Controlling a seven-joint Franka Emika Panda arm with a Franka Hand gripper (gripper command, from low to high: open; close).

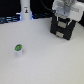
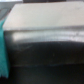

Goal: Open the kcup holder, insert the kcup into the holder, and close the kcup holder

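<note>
While the white gripper (image 1: 63, 15) hangs right over the boxy black kcup holder (image 1: 62, 30), its jaws are too blurry to call; the small green-topped kcup (image 1: 18, 49) sits well apart on the white table (image 1: 47, 60).

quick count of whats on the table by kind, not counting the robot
kcup (white, green top): 1
kcup holder (black drawer unit): 1
Total: 2
</note>
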